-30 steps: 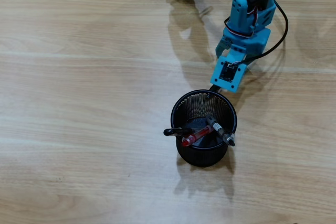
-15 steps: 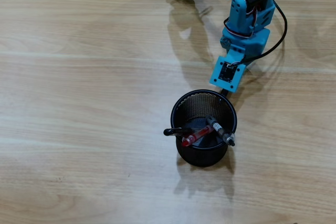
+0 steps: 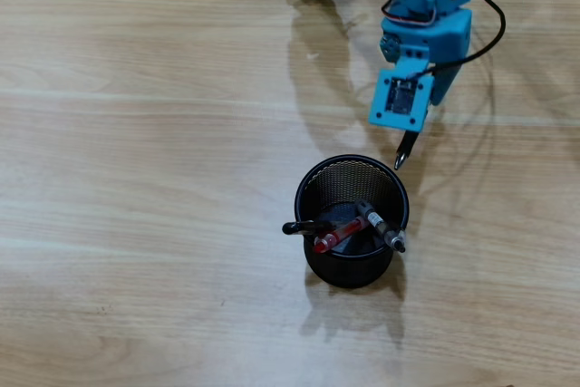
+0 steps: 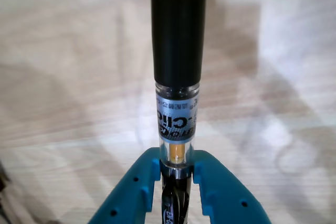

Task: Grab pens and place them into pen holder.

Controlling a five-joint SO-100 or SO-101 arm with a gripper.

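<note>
The claw [image 4: 177,174] pinches the light, stiff, slippery pen [image 4: 178,51] mid-barrel, likely to pivot unless gripped squarely.

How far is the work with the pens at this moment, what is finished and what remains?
Done: three pens stand in the pen holder, a black one, a red one and a grey one. In hand: the gripper is shut on the fourth pen, beside the holder, not over it. Left: drop it in. No other pens show on the table.
</note>
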